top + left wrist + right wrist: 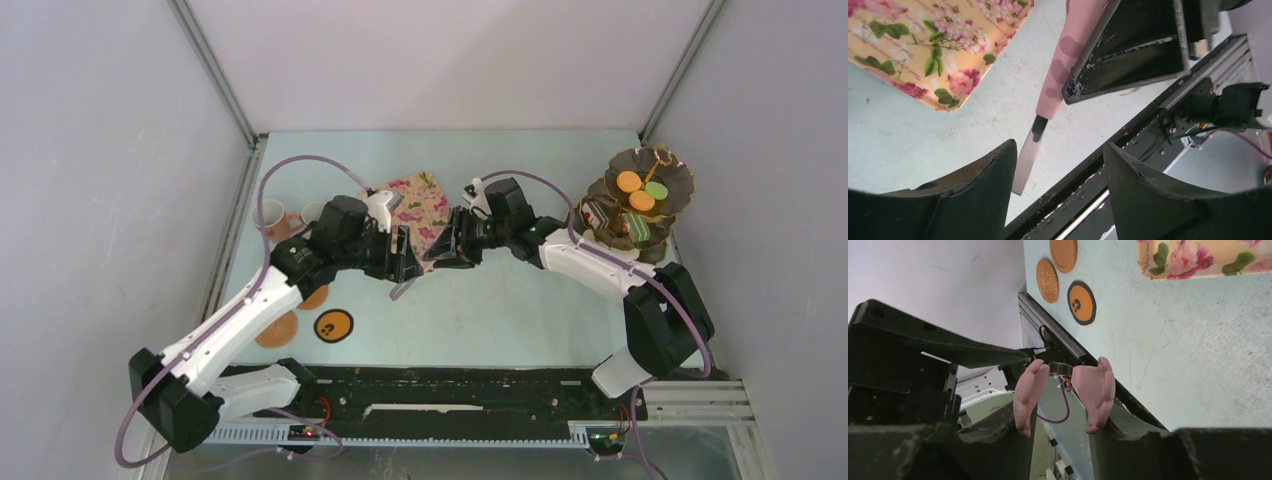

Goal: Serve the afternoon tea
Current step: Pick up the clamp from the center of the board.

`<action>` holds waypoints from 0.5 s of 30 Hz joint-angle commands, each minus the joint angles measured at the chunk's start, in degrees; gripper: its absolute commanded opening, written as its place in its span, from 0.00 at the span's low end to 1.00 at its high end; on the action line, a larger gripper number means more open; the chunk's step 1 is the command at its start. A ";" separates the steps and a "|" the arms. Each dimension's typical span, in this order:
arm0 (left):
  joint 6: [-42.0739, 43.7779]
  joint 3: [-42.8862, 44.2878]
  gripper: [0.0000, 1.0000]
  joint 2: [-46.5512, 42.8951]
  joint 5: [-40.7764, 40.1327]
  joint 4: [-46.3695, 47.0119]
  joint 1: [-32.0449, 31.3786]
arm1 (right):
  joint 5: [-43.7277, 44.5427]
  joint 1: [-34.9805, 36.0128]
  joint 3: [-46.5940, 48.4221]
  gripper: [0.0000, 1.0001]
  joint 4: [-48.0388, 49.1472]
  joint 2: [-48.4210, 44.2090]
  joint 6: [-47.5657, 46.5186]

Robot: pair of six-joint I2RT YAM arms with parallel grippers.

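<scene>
The right end effector (443,248) pinches the pink tongs (1073,40), likely as a tool for lifting treats (630,182). The left end effector (1060,180) hangs spread beside them. The treats sit on the three-tier stand (682,186), far right.

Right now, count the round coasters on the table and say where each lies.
3. All lie near-left on the table: a black-rimmed orange coaster, a ribbed brown coaster to its left, and a plain orange coaster partly under the left arm. Others may be hidden.
</scene>
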 commanded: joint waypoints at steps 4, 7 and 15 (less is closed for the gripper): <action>4.17 1.27 0.66 7.59 8.12 4.91 -0.06 | -2.63 0.51 2.52 0.41 -1.07 -2.68 -1.68; 3.82 1.43 0.58 8.51 6.91 5.05 -0.07 | -2.69 0.83 2.52 0.41 -0.69 -2.97 -1.10; 2.63 1.34 0.37 9.65 5.47 5.69 -0.43 | -3.38 1.02 2.51 0.42 -0.75 -3.66 0.09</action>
